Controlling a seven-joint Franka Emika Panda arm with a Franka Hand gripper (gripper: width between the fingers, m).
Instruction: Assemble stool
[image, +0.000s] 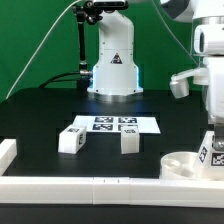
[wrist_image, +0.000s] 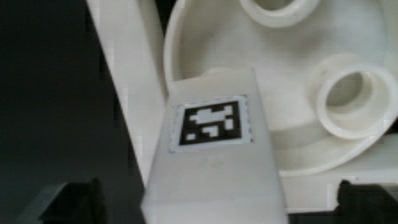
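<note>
The gripper (image: 206, 137) hangs low over the near part of the black table (image: 40, 115), on the exterior view's right. Its jaws are wide open around a white stool leg (image: 204, 153). The wrist view shows this leg in the gap between the two dark fingers (wrist_image: 71, 196), its black-and-white square tag (wrist_image: 212, 120) facing the camera. The leg stands roughly upright, with its lower end at the round white seat (image: 182, 162), which lies flat on the table. Whether the leg touches the seat cannot be told from either view. Close up, the leg lies across the seat's face just beside a round hole (wrist_image: 363, 100), and part of another hole shows farther along the disc. The seat sits close to the white rail (image: 80, 186) that runs along the table's near edge. Two loose legs stand apart from each other nearer the middle of the table. One (image: 71, 138) is on the exterior view's left and the other (image: 129, 141) is to its right. Both are just in front of the marker board (image: 110, 124) and well apart from the seat. Behind the board stands the arm's white base (image: 111, 65).
</note>
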